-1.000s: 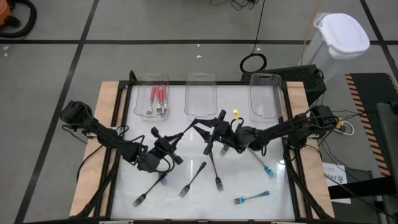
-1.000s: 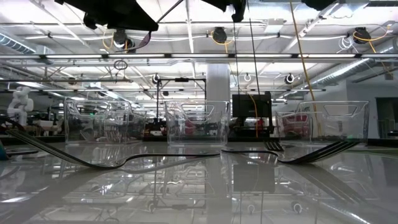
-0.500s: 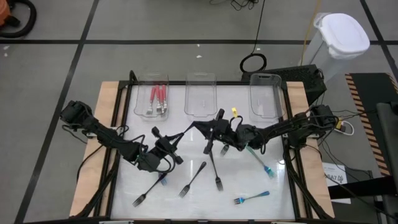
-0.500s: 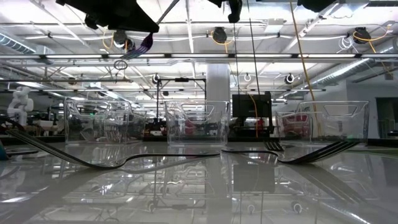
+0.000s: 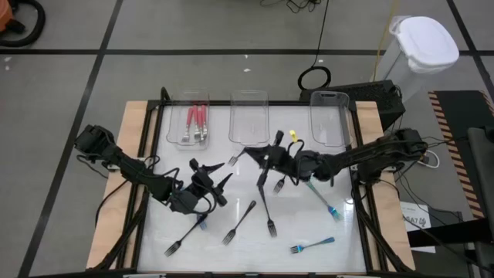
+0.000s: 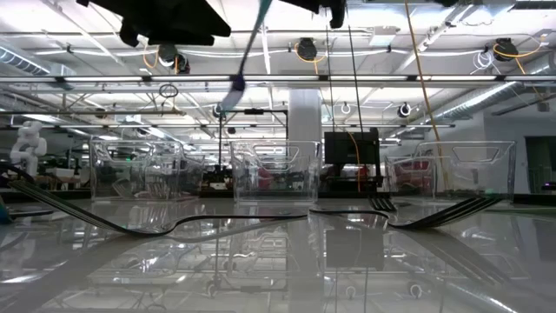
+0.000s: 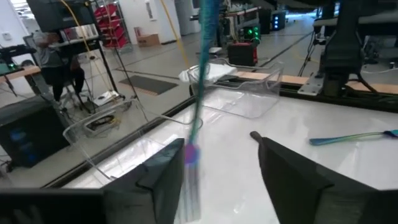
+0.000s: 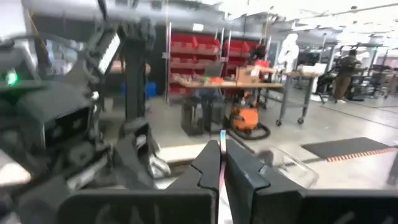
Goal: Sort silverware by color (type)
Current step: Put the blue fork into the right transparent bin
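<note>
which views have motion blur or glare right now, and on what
Left wrist view: the fork hanging past the fingers is smeared. Right wrist view: the left arm is blurred. Low view: ceiling lights mirror on the glossy table. High view: crisp.

The glossy white table (image 5: pixel 305 224) carries three clear trays (image 5: pixel 248 117) along its far edge; loose forks (image 5: pixel 240 222) are scattered nearer than the trays.

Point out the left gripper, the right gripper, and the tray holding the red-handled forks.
left gripper (image 5: pixel 214 176), high view, midway between its open fingertips.
right gripper (image 5: pixel 262 157), high view, at the shut fingertips gripping a fork.
tray with red-handled forks (image 5: pixel 181 99), high view, on its far rim.
</note>
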Robot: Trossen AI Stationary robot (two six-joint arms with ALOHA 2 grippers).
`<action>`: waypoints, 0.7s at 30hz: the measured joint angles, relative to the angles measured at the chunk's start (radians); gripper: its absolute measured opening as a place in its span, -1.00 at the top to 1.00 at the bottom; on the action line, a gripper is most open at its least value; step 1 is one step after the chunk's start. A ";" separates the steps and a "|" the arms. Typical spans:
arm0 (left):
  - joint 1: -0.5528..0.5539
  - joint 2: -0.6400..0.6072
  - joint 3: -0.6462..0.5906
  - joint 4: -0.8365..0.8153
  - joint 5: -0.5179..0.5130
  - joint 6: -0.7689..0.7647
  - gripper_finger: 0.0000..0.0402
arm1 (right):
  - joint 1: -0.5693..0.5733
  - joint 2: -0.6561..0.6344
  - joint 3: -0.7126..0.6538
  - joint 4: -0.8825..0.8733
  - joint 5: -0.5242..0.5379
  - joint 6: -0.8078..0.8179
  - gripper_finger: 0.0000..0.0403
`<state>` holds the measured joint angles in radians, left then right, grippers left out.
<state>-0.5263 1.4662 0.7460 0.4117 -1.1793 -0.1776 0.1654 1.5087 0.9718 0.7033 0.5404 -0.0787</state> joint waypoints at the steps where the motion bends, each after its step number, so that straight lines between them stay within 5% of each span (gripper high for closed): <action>1: -0.001 0.000 0.000 0.000 0.000 0.000 -0.06 | -0.004 -0.025 0.000 -0.045 0.002 -0.007 0.98; 10: -0.005 0.000 0.000 -0.001 0.004 -0.001 -0.09 | -0.079 -0.317 0.000 -0.502 -0.047 -0.014 0.99; 21: -0.004 0.000 0.000 -0.001 0.023 -0.027 -0.09 | -0.270 -0.612 0.000 -0.811 -0.101 -0.015 0.99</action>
<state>-0.5304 1.4662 0.7460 0.4103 -1.1568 -0.2050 -0.1050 0.8966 0.9714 -0.1075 0.4397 -0.0939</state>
